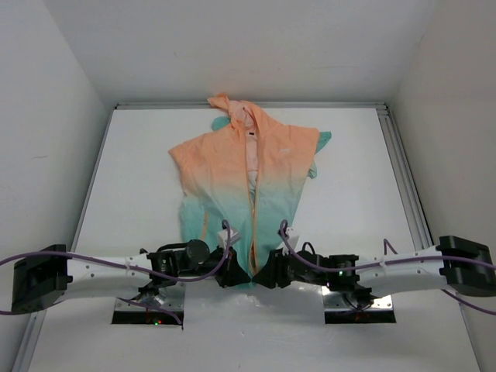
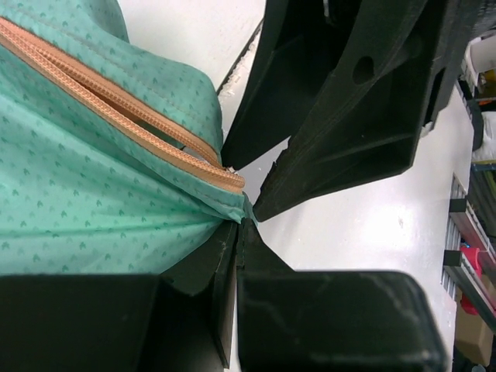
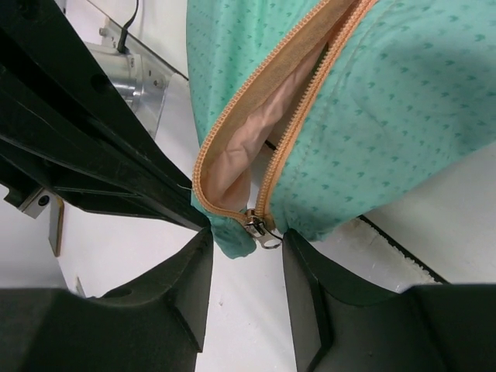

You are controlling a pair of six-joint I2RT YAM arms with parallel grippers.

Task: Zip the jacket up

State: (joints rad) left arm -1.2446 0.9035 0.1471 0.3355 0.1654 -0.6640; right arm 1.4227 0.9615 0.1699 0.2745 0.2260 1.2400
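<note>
The jacket [image 1: 248,174] lies flat on the white table, hood at the far end, teal hem towards the arms. Its orange zipper [image 1: 253,225] is open along most of the front. My left gripper [image 1: 232,275] is shut on the teal hem [image 2: 225,211] just beside the zipper's bottom end [image 2: 229,177]. My right gripper [image 1: 268,277] is open. In the right wrist view its fingertips [image 3: 302,256] flank the metal slider [image 3: 258,225] at the zipper's bottom, with the gripper [image 3: 248,249] holding nothing. The peach lining [image 3: 248,147] shows between the zipper halves.
White walls close in the table on the left, far and right sides. A metal rail [image 1: 403,170] runs along the right edge. Two metal base plates [image 1: 147,310] sit at the near edge. The right gripper's fingers [image 2: 349,101] are close beside the left one.
</note>
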